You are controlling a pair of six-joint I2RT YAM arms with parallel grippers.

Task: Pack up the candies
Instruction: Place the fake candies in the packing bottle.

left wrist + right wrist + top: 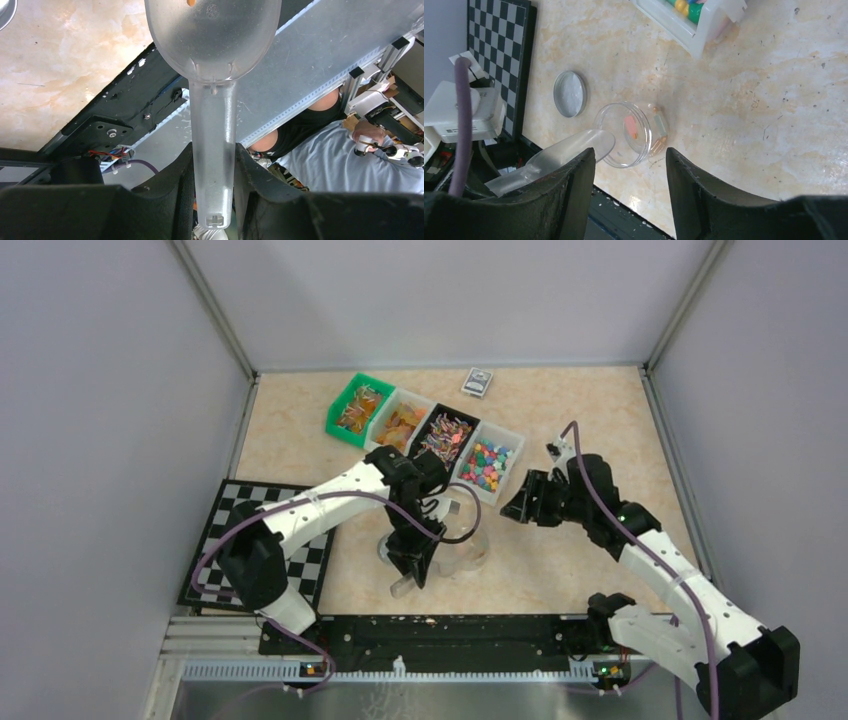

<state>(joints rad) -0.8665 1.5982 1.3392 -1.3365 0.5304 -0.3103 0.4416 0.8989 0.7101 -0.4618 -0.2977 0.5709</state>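
Note:
The candies fill four bins at the back: a green bin [357, 408], a white bin of orange pieces [401, 426], a black bin [446, 436] and a white bin of mixed colours [487, 464]. My left gripper [410, 575] [214, 150] is shut on the handle of a clear plastic scoop [212, 40]. An orange piece [190, 2] shows at the scoop bowl's top edge. The scoop's mouth [574, 147] lies against the rim of a small clear cup [621, 150], which holds a pink-orange candy [630, 126]. My right gripper [518, 502] [630, 160] is open and empty, right of the cup.
A round silver lid [570, 93] lies on the table just left of the cup. A checkerboard mat [250, 540] lies at the left. A small card [478, 382] lies near the back wall. The black base rail [440, 632] runs along the near edge.

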